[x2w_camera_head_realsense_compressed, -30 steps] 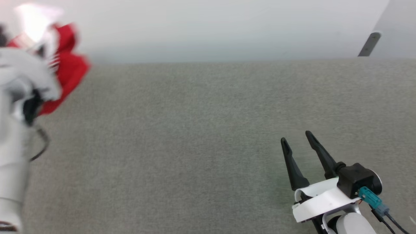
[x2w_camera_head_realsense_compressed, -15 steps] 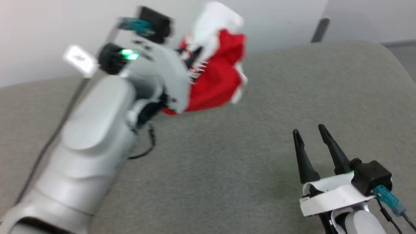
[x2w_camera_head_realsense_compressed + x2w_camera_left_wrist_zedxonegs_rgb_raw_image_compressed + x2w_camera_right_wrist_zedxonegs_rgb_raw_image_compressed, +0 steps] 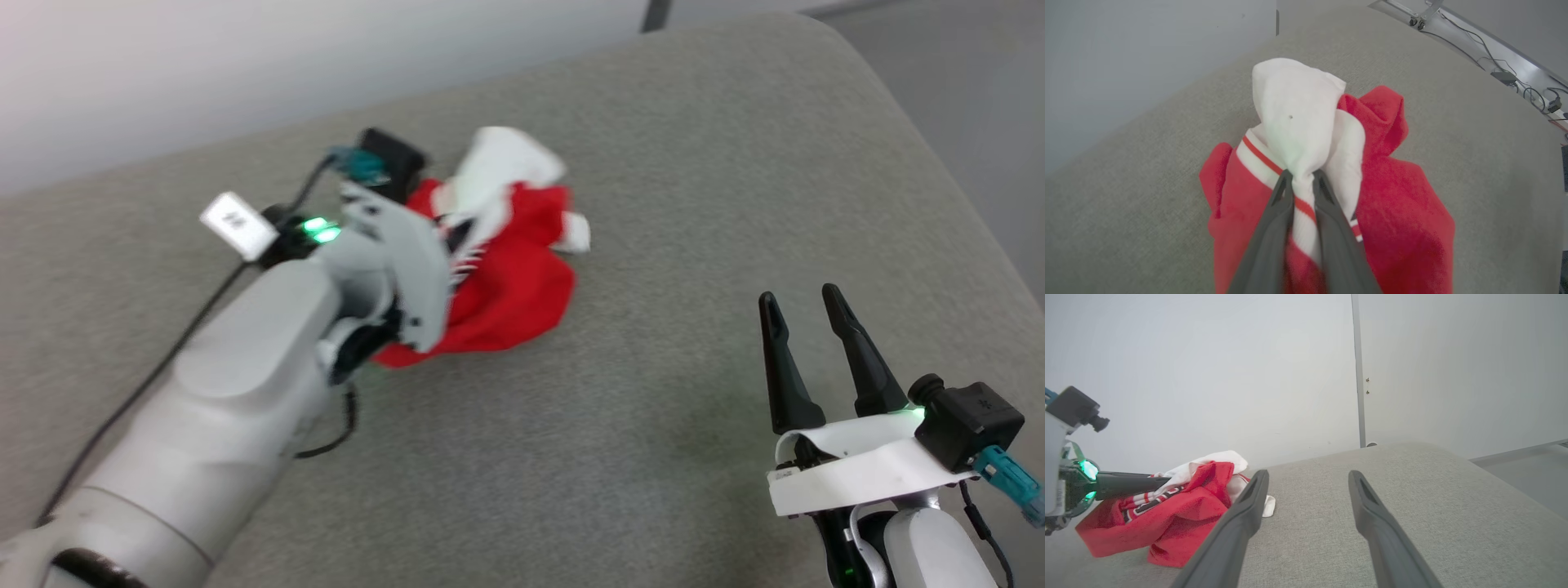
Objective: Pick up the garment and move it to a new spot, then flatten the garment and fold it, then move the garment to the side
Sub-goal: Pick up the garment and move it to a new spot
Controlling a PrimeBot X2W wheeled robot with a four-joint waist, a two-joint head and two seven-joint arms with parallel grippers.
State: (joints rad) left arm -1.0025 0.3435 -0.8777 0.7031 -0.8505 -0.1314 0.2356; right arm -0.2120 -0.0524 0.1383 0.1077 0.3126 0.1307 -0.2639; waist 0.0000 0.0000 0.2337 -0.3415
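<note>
Lower right of the head view, your right gripper [image 3: 799, 294] hangs open and empty over the grey cushion [image 3: 620, 457]. Further up, left of centre, your left gripper [image 3: 1302, 174] pinches the bunched shirt [image 3: 514, 282] by its white sleeve, and the lower folds seem to rest on the cushion. The shirt looks light and limp, so grasp the hem corners or shoulder seams to spread it.

Garment [image 3: 522, 286]: lettering blurred; side under the left arm [image 3: 245, 392] hidden; lower folds cropped in left wrist view.
</note>
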